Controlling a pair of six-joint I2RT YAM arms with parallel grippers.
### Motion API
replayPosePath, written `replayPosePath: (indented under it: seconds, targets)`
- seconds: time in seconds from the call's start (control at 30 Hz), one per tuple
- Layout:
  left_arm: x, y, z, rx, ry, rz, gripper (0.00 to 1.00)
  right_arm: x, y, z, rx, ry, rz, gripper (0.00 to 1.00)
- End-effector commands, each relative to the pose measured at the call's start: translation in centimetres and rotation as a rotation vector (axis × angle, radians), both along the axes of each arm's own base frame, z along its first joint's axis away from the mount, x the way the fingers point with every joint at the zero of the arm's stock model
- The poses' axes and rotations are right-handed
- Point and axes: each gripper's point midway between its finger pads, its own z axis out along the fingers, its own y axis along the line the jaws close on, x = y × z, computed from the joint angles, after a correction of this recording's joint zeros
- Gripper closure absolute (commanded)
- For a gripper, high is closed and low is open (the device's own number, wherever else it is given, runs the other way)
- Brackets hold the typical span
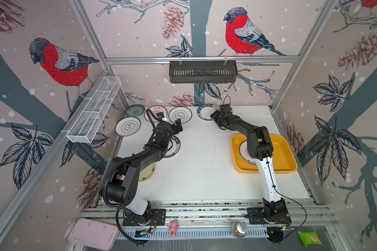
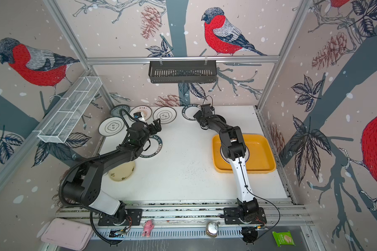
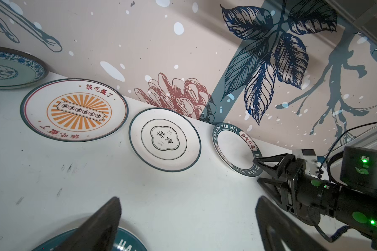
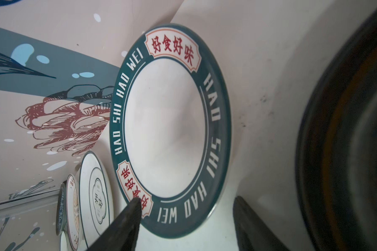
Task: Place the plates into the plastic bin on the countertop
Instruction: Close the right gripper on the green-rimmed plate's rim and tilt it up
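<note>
Several plates lie along the back of the white countertop (image 1: 205, 163): a grey-teal one (image 1: 135, 110), a sunburst one (image 1: 156, 113), a flower-outline one (image 1: 180, 115) and a lettered-rim plate (image 1: 205, 113) (image 4: 168, 130). My right gripper (image 1: 214, 115) (image 4: 187, 200) is open and straddles that plate's near rim, one finger over the rim and the other on the countertop beside it. A black plate (image 4: 346, 130) lies just beyond that outer finger. My left gripper (image 1: 178, 126) (image 3: 187, 213) hangs open and empty above a second lettered plate (image 1: 174, 150). The yellow plastic bin (image 1: 279, 141) holds one plate (image 1: 244, 150).
Another flower-outline plate (image 1: 127, 126) and a cream plate (image 1: 147, 172) lie on the left, partly under the left arm. A black slotted basket (image 1: 202, 71) hangs on the back wall, a white wire basket (image 1: 96, 110) on the left wall. A pink tray (image 1: 93, 233) lies in front.
</note>
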Motion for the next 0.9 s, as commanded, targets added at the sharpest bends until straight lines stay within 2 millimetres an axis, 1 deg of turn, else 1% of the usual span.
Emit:
replayPosePath:
  seconds: [0.0, 0.07, 0.13, 0.2, 0.3, 0.4, 0.5, 0.6, 0.73, 0.87]
  targets:
    - [0.5, 0.1, 1.7, -0.018, -0.068, 0.007, 0.03, 0.2, -0.4, -1.1, 0.001, 0.016, -0.04, 0.35]
    - [0.4, 0.1, 1.7, -0.017, -0.067, 0.008, 0.03, 0.2, -0.6, -1.8, 0.002, 0.03, -0.057, 0.4]
    - [0.3, 0.2, 1.6, -0.019, -0.064, 0.013, 0.03, 0.3, -0.8, -2.1, 0.001, 0.034, -0.064, 0.43]
    - [0.3, 0.2, 1.6, -0.025, -0.065, 0.012, 0.03, 0.2, -1.1, -2.3, -0.006, 0.04, -0.075, 0.48]
    - [0.3, 0.2, 1.5, -0.03, -0.061, 0.011, 0.04, 0.2, -1.4, -2.6, -0.007, 0.049, -0.088, 0.6]
    - [0.2, 0.3, 1.6, -0.033, -0.058, 0.019, 0.04, 0.0, -1.9, -2.8, -0.004, 0.056, -0.106, 0.68]
    - [0.1, 0.7, 1.7, -0.029, -0.058, 0.036, 0.04, -0.1, -1.9, -3.2, 0.033, 0.059, -0.116, 0.77]
    - [-0.1, 0.9, 1.7, -0.027, -0.056, 0.045, 0.04, -0.1, -2.0, -3.3, 0.046, 0.062, -0.121, 0.82]
    - [-0.3, 1.0, 1.7, -0.026, -0.054, 0.05, 0.04, -0.1, -2.3, -3.1, 0.047, 0.062, -0.128, 0.93]
    - [-0.4, 1.2, 2.1, -0.023, -0.062, 0.053, 0.03, -0.2, -2.2, -2.4, 0.051, 0.054, -0.125, 0.97]
